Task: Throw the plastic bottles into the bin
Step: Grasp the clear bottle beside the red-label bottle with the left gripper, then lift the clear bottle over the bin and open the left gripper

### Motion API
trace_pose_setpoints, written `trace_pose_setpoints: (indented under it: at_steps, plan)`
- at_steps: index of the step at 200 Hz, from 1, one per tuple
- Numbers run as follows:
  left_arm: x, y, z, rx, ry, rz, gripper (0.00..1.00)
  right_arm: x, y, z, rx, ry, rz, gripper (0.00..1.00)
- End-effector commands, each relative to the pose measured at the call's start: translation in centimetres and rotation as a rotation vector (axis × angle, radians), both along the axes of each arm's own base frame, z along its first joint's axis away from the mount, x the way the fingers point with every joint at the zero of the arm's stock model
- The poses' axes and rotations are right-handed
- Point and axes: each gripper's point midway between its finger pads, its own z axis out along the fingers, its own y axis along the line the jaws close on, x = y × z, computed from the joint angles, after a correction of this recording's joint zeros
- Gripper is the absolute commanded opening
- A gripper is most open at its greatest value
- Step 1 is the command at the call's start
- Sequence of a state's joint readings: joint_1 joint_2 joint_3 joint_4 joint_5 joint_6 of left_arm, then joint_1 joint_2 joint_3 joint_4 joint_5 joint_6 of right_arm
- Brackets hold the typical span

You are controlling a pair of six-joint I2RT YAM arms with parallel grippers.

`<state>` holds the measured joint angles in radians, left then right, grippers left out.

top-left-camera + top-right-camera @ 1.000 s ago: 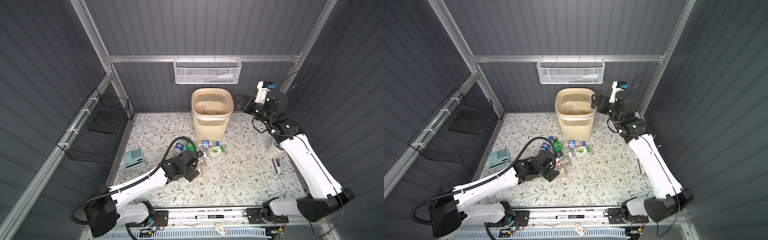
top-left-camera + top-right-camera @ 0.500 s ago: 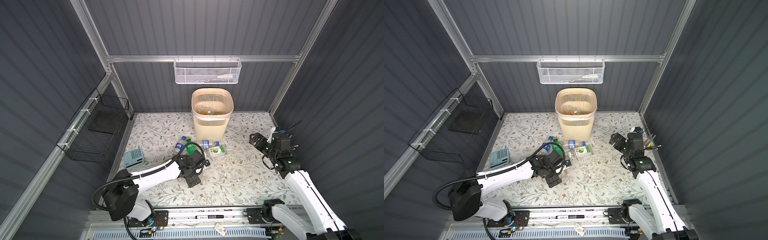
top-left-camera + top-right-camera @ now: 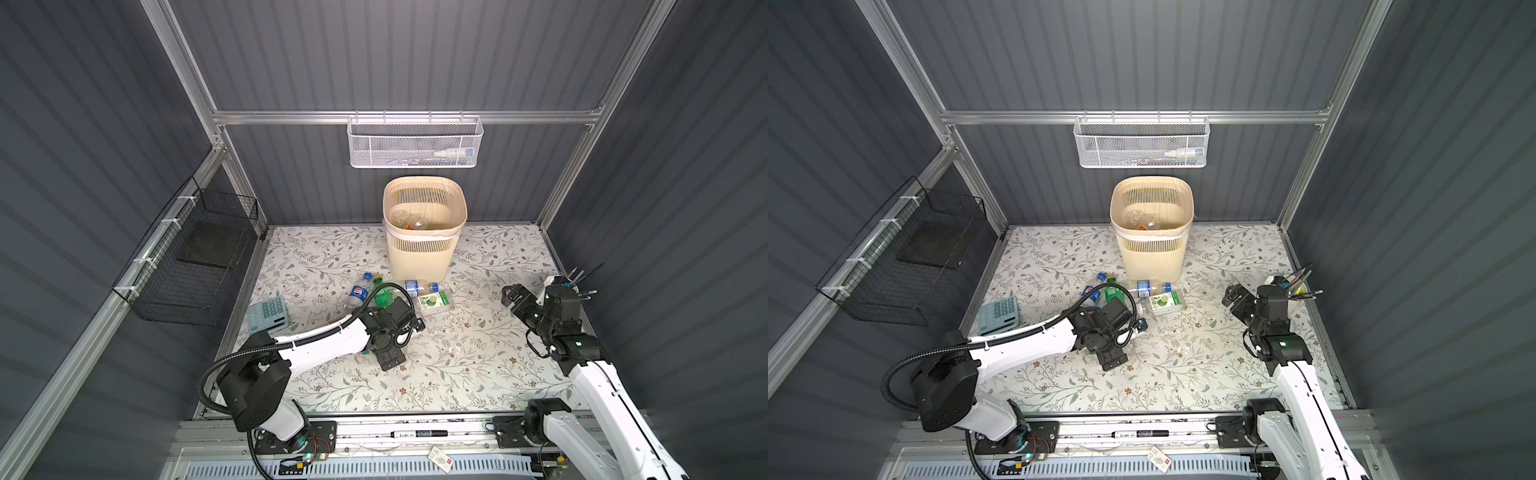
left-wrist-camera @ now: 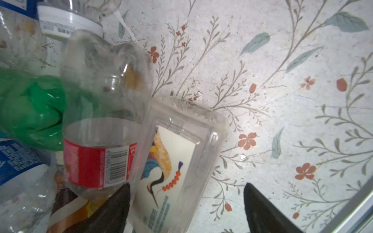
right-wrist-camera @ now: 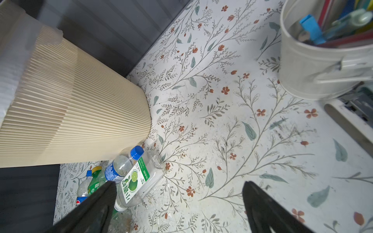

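Observation:
The beige slatted bin [image 3: 424, 249] stands at the back middle with a few bottles [image 3: 409, 220] inside. Before it lies a cluster: a blue-label bottle [image 3: 357, 293], a green one [image 3: 382, 296], a blue-capped one [image 5: 121, 163] and a lime-label one [image 5: 139, 179]. My left gripper [image 4: 186, 185] is low at the cluster's near side, open. A clear square bottle with a bird label [image 4: 175, 153] lies between its jaws, against one finger [image 4: 121, 199]. A red-label bottle [image 4: 101, 121] lies beside it. My right gripper [image 3: 513, 293] hangs open and empty at the right.
A white pen cup [image 5: 314, 66] stands at the right edge beside my right arm. A calculator [image 3: 268, 316] lies at the left. A black wire basket [image 3: 195, 257] hangs on the left wall, a white mesh basket [image 3: 415, 145] above the bin.
My right arm has swung down from beside the bin's rim to low over the table's right side. My left gripper has pushed further into the bottle cluster and its jaws have narrowed.

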<state>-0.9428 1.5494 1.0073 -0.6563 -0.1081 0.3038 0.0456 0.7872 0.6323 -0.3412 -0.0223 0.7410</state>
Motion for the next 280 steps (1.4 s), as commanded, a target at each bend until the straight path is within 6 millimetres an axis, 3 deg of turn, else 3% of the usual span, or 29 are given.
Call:
trace_pose_setpoints:
  at_steps: [1, 118, 152, 198, 218, 245, 266, 280]
  plan:
    - [-2.0, -0.1, -1.5, 0.016, 0.11, -0.023, 0.87, -0.3, -0.1, -0.3, 0.013, 0.004, -0.008, 0.99]
    - [-2.1, -0.4, -2.9, 0.037, 0.163, 0.017, 0.81, -0.8, -0.5, -0.7, 0.029, 0.007, -0.021, 0.99]
    - [-2.1, -0.4, -3.2, 0.051, 0.169, 0.025, 0.75, -0.8, -0.6, -0.8, 0.036, 0.008, -0.025, 0.99]
    - [-1.5, -1.6, -1.2, -0.031, 0.135, 0.026, 0.62, -0.9, -0.8, -1.0, 0.041, 0.01, -0.031, 0.99]
    - [-1.0, -2.6, 1.1, -0.113, 0.09, 0.032, 0.57, -0.9, -0.9, -0.9, 0.042, 0.008, -0.034, 0.99]
    - [0.8, -3.6, 7.3, -0.266, -0.068, 0.048, 0.46, -0.9, -1.3, -0.4, 0.037, -0.003, -0.041, 0.99]
    - [3.4, -3.0, 15.3, -0.394, -0.313, 0.099, 0.33, -0.9, -1.6, 0.2, 0.03, -0.016, -0.049, 0.99]
    - [4.8, -2.2, 22.7, -0.525, -0.512, 0.138, 0.33, -0.9, -1.8, 0.6, 0.027, -0.026, -0.056, 0.99]
